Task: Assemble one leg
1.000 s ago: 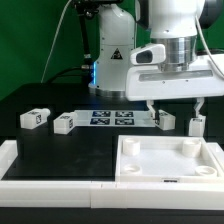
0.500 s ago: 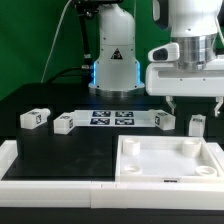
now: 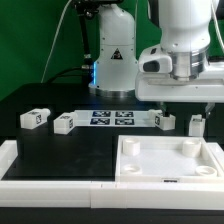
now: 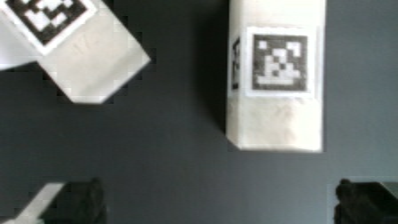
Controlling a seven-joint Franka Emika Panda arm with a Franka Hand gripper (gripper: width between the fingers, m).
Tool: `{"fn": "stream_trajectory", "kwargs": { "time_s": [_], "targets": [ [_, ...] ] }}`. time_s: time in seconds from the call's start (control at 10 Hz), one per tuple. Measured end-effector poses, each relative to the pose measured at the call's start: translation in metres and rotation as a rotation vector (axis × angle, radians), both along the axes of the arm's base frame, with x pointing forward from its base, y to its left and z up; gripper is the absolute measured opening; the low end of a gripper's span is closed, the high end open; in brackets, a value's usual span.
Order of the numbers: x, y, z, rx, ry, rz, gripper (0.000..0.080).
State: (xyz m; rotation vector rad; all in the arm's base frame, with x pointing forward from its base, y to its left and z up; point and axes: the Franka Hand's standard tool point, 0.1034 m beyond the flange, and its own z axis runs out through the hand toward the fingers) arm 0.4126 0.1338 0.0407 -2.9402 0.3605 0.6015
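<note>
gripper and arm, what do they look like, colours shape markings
The arm is glossy white with rounded segments. The gripper has a wide, boxy white body and two dark fingers. The white base behind carries a triangular sticker, with black cables beside it.

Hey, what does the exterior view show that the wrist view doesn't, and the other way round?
Only the exterior view: the tray, the marker board, two legs at its left, and the arm. Only the wrist view: close detail of the tags on two legs, and the tool open, holding nothing. Both: the dark table and, probably, those same two legs, at the exterior view's right.
</note>
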Motion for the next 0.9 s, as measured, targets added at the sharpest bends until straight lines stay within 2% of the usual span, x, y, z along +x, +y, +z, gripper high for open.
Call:
{"fn": "stream_trajectory", "kwargs": {
  "time_s": [0.1,0.2,0.4,0.7,0.9],
  "targets": [
    [0.003,0.0,-0.001,0.021,0.043,0.02,0.0649],
    [-0.002,0.003,0.0,0.058,0.143,0.03,0.0649],
    [-0.01,0.011,0.003,0.095,0.34,0.048,0.0649],
    [-0.02,0.022,-0.002,0.114,0.574,0.059,0.0649],
    [-0.023,0.022,-0.011,0.111,0.58,0.058,0.0649]
  ]
}}
